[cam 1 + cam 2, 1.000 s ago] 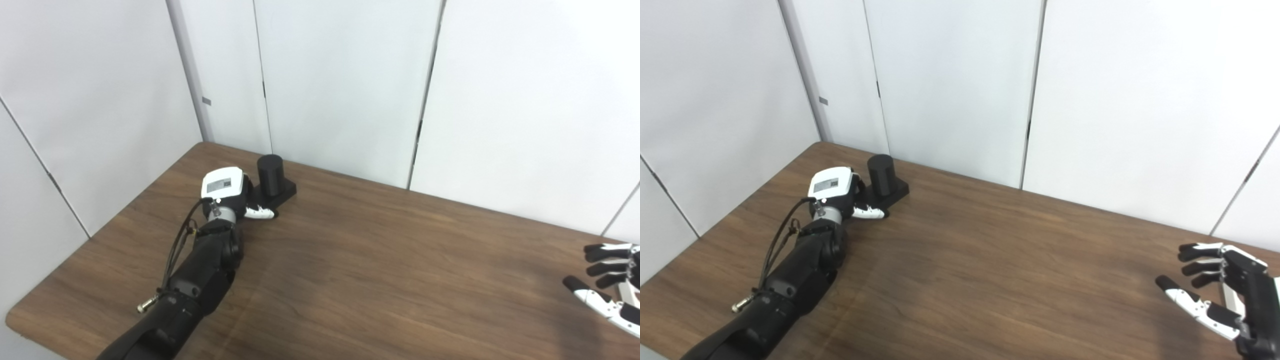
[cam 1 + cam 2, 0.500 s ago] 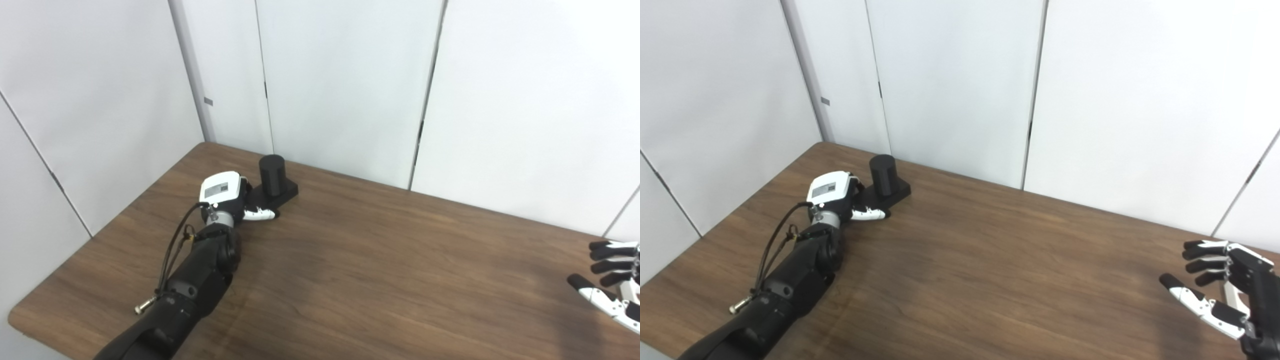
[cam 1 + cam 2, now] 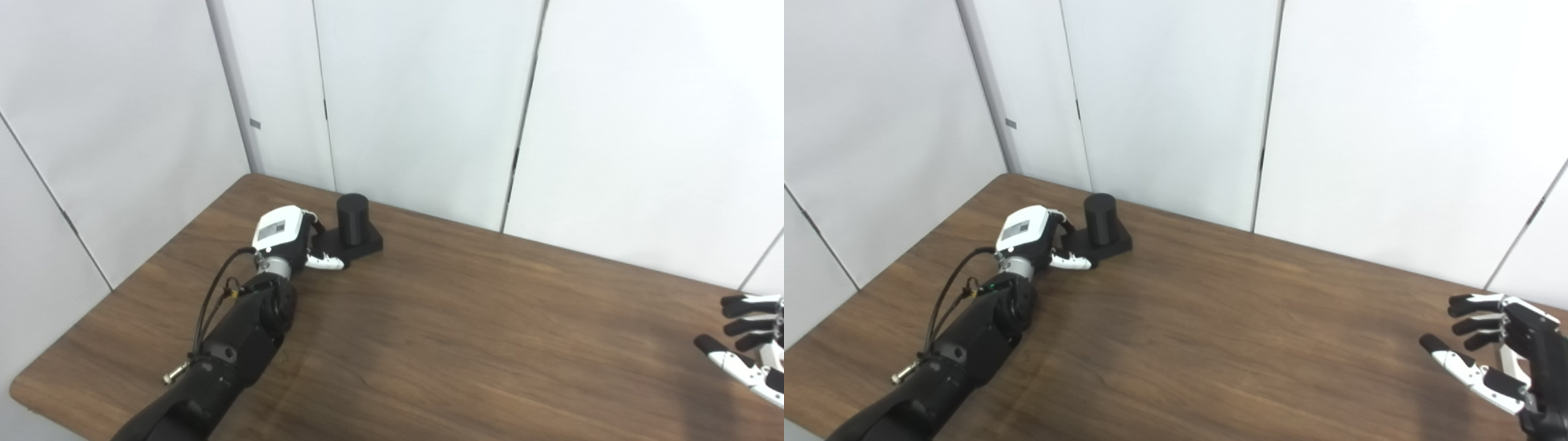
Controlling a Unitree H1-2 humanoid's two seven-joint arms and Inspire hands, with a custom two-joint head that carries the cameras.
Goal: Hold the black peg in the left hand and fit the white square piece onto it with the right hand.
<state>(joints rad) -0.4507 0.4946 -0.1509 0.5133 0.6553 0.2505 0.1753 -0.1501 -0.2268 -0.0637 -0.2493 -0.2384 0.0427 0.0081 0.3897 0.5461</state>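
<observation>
White panels back your wood surface (image 3: pixel 465 343). Your left hand (image 3: pixel 288 239) is closing on the peg's (image 3: pixel 353 219) base near the far-left corner; the right hand (image 3: pixel 1500 355) hangs open and empty. A white piece shows partly behind the right hand. An edge grip could let the peg tip.

This looks like a lab or test room, though little shows. A bare wood-grain table (image 3: pixel 465 343) stands in a corner of plain white wall panels (image 3: pixel 416 92). Nothing homely appears.
</observation>
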